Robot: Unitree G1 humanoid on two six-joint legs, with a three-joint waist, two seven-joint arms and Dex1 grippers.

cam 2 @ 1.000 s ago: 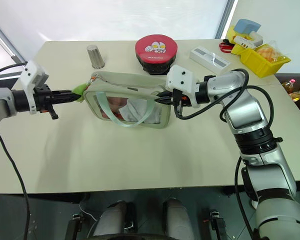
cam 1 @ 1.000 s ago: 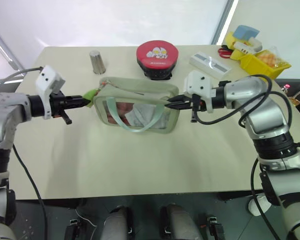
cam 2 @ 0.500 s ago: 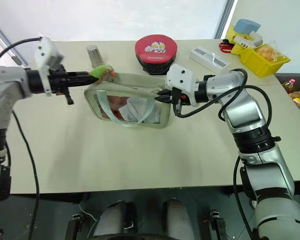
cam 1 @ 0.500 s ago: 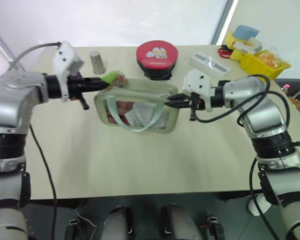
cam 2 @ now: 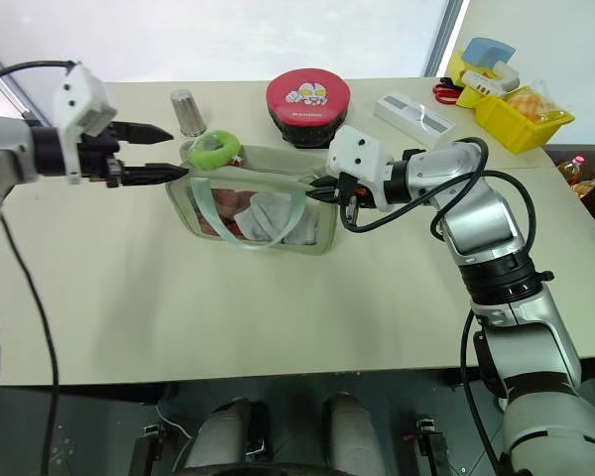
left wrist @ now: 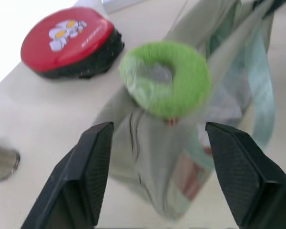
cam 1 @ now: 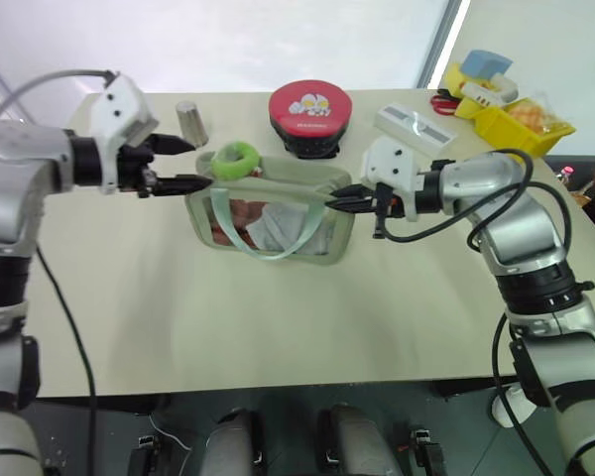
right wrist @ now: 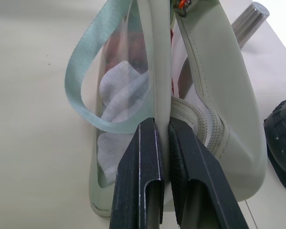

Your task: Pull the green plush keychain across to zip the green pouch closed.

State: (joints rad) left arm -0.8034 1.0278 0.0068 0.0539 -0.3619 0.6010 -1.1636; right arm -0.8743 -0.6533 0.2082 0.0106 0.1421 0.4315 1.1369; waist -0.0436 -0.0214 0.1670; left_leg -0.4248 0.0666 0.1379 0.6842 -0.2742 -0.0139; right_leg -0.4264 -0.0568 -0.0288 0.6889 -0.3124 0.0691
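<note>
Red tin (cam 1: 310, 112), metal cup (cam 1: 189, 121), yellow bin (cam 1: 521, 121) on table (cam 1: 278, 317).

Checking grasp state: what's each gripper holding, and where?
Right gripper pinches the green pouch's end edge. Left gripper is open, holding nothing; the green plush keychain sits free.

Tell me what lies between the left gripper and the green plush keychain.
Nothing. In the left wrist view the left gripper stands open, the green plush keychain free just beyond its fingertips; only the green pouch shows behind that gap.
</note>
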